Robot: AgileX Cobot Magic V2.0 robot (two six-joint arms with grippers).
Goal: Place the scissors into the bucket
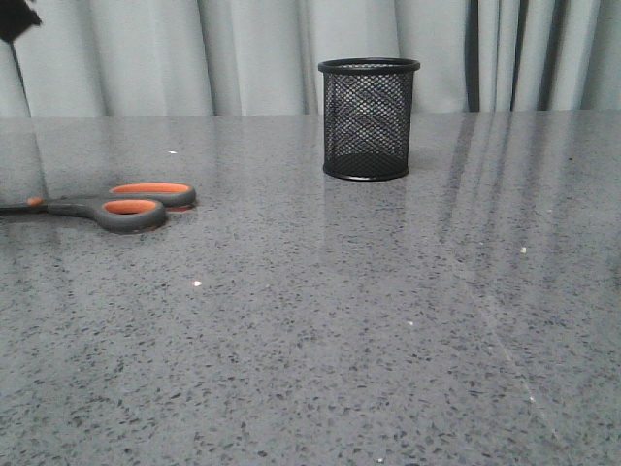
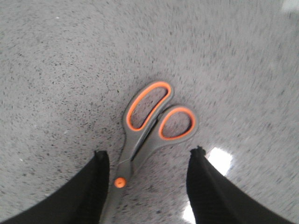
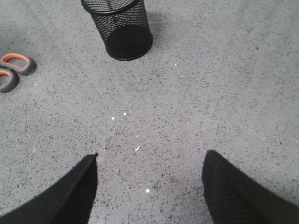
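The scissors (image 1: 126, 206) lie flat at the left of the grey speckled table, handles toward the middle, blades running off the left edge of the front view. In the left wrist view the scissors (image 2: 149, 126) lie below my left gripper (image 2: 149, 156), which is open; the orange pivot dot sits close to one finger, nothing gripped. The black mesh bucket (image 1: 369, 118) stands upright at the back centre. My right gripper (image 3: 150, 158) is open and empty above bare table, with the bucket (image 3: 120, 29) ahead and the scissors' handles (image 3: 13, 71) at the view's edge. A bit of my left gripper shows in the top-left corner of the front view.
The grey speckled table (image 1: 388, 320) stretches across the front view, with a pale curtain (image 1: 252, 53) behind its far edge. A few small white crumbs (image 3: 137, 148) lie on the surface near my right gripper.
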